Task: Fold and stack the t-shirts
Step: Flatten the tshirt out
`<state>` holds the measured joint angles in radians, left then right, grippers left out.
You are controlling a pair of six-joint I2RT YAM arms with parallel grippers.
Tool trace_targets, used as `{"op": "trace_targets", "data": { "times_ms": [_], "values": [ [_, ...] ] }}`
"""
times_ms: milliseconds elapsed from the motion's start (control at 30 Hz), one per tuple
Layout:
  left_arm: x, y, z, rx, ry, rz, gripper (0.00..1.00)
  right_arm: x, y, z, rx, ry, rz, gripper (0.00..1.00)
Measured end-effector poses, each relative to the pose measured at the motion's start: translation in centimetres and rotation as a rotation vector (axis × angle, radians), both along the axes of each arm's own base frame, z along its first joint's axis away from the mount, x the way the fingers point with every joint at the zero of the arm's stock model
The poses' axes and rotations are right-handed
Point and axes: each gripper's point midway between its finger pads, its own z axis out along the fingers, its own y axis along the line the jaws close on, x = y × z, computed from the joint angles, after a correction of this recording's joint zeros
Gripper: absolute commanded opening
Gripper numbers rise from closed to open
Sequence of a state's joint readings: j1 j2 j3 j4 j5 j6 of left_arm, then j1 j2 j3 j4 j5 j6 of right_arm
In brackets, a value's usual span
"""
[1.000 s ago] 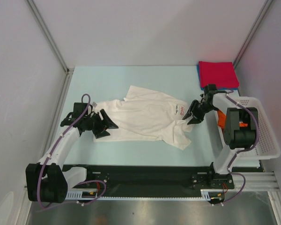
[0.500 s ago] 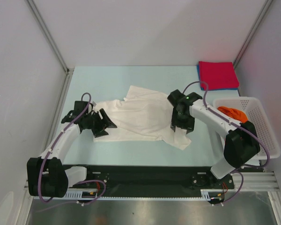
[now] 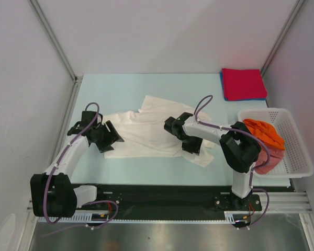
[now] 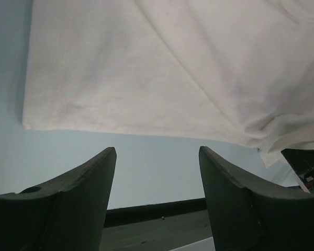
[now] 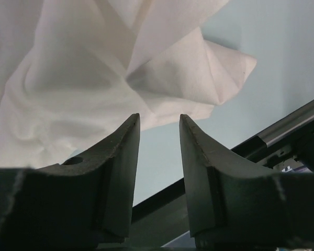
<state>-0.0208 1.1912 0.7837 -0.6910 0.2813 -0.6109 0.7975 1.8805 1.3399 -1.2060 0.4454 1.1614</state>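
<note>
A: Left gripper (image 3: 109, 137), state of the jaws?

B: Jaws wide apart, nothing between them. The left wrist view shows bare table (image 3: 146, 89) in the gap, with the straight hem of the white t-shirt (image 3: 146, 130) just beyond the tips. No contact with the cloth is visible.

A: Right gripper (image 5: 158, 119)?

B: Jaws apart, but by a narrow gap. They clamp nothing. The tips sit over the bunched near-right part of the white t-shirt. Cloth shows at the top of the gap and table below it. I cannot tell whether the tips touch the fabric.

A: Condition of the white t-shirt?

B: It lies at mid-table between the two grippers. The left half is fairly flat, with a clean hem edge and one long diagonal crease. The right half is rumpled, with a pointed flap folded over toward the near-right. The print is not visible.

A: The other garments?

B: A red t-shirt (image 3: 244, 83) lies folded square at the far right corner, on top of a blue t-shirt (image 3: 223, 88) that shows only as a rim. An orange t-shirt (image 3: 262, 132) is heaped in the basket (image 3: 295, 151). A pinkish-red t-shirt (image 3: 267, 160) sits just below it, partly hidden by the right arm.
</note>
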Motion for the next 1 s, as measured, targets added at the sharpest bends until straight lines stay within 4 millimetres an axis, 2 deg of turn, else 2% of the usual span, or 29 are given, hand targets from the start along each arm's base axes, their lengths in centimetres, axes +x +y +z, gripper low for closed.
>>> {"op": "trace_targets", "data": {
  "times_ms": [133, 267, 400, 567, 1000],
  "values": [
    [-0.1, 0.0, -0.1, -0.001, 0.001, 0.001, 0.70, 0.6, 0.4, 0.1, -0.021, -0.031, -0.035, 0.42],
    [-0.4, 0.0, -0.4, -0.007, 0.004, -0.002, 0.70, 1.8, 1.8, -1.0, -0.054, -0.038, -0.057, 0.42],
    [-0.5, 0.0, -0.5, -0.012, 0.004, -0.008, 0.70, 0.9, 1.7, -1.7, -0.090, -0.019, -0.073, 0.43],
    [-0.5, -0.1, -0.3, -0.022, -0.007, -0.018, 0.70, 0.6, 1.6, -1.7, -0.103, -0.027, -0.096, 0.52],
    [-0.4, 0.5, -0.3, -0.034, -0.017, -0.027, 0.70, 0.6, 1.2, -2.3, -0.137, -0.058, -0.142, 0.45]
  ]
}}
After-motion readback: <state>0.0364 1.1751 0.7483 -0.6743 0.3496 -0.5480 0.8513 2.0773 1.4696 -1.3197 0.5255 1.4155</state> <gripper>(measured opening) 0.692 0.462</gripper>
